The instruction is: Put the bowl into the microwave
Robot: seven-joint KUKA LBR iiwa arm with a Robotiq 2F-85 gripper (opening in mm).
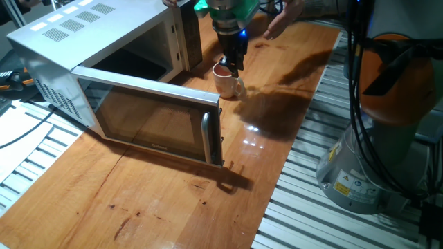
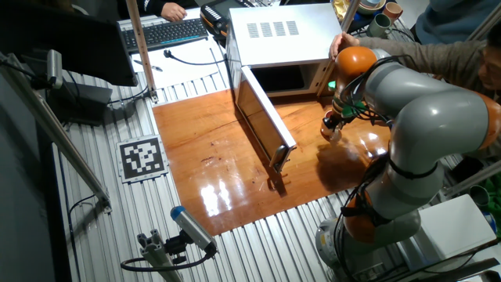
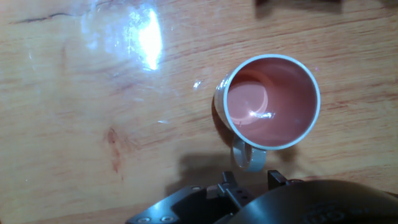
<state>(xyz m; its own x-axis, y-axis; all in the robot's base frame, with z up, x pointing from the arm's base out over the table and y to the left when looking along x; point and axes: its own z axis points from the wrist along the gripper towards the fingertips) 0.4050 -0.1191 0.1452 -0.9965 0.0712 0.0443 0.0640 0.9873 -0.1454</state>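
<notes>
Poised directly over the bowl (image 1: 228, 81), the gripper (image 1: 234, 68) has its fingertips at the rim, though whether they are spread or closed cannot be told. The bowl is judged light, rigid, glazed-slippery and breakable, best gripped across its thin rim. It stands upright on glossy wooden table (image 1: 173, 200), near the microwave (image 1: 104, 69), whose door is swung wide.

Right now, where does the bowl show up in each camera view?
One fixed view: the bowl is top centre, on the wood under the end effector.
The other fixed view: right of centre, a pale bit by the arm, mostly hidden.
Hand view: right of centre, seen from above.
Shared landmark: the microwave, in both fixed views; absent from the hand view.
</notes>
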